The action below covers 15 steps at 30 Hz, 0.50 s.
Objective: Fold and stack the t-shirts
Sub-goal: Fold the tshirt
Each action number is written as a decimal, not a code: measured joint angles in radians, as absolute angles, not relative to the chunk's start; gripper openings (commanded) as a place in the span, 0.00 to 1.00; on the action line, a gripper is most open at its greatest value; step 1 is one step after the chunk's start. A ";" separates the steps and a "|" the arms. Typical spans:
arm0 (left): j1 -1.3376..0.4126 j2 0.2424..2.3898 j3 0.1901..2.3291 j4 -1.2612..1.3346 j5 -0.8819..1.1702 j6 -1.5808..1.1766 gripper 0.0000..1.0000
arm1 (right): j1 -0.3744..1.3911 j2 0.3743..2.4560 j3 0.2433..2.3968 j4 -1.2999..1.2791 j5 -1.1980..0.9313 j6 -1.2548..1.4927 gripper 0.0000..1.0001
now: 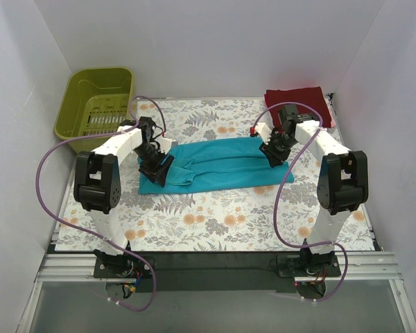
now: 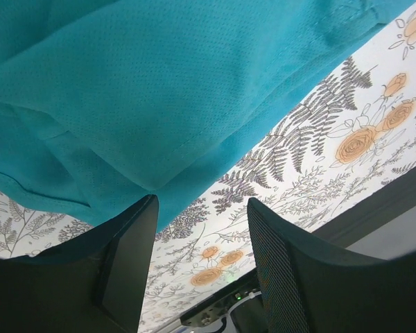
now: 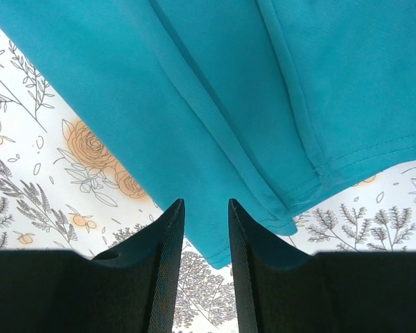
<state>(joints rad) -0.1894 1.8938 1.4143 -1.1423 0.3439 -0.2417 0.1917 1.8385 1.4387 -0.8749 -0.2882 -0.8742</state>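
A teal t-shirt [image 1: 218,163] lies folded lengthwise into a long band across the middle of the floral table cover [image 1: 215,222]. My left gripper [image 1: 157,167] is over its left end. In the left wrist view the left gripper [image 2: 202,205] is wide open and empty, with the shirt's edge [image 2: 159,104] just beyond the fingertips. My right gripper [image 1: 273,154] is at the shirt's right end. In the right wrist view the right gripper [image 3: 205,204] is open, with a corner of the shirt [image 3: 215,246] lying between the fingers. A folded dark red t-shirt [image 1: 298,103] lies at the back right. No pink shirt is in view.
An olive-green plastic basket [image 1: 97,100] stands at the back left. White walls close in the table on three sides. The dark front rail [image 1: 215,267] with both arm bases runs along the near edge.
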 measured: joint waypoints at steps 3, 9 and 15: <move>-0.189 1.894 1.396 -1.128 0.332 -0.266 0.54 | 0.192 1.831 1.422 -0.876 -0.292 -0.867 0.39; -0.189 1.894 1.379 -1.091 0.321 -0.290 0.54 | 0.192 1.816 1.403 -0.883 -0.291 -0.867 0.39; -0.189 1.905 1.379 -1.066 0.309 -0.303 0.57 | 0.192 1.803 1.393 -0.885 -0.290 -0.868 0.39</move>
<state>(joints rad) -0.1890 1.9045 1.3788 -1.0660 0.3088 -0.3031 0.1917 1.8030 1.3926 -0.8852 -0.2905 -0.8684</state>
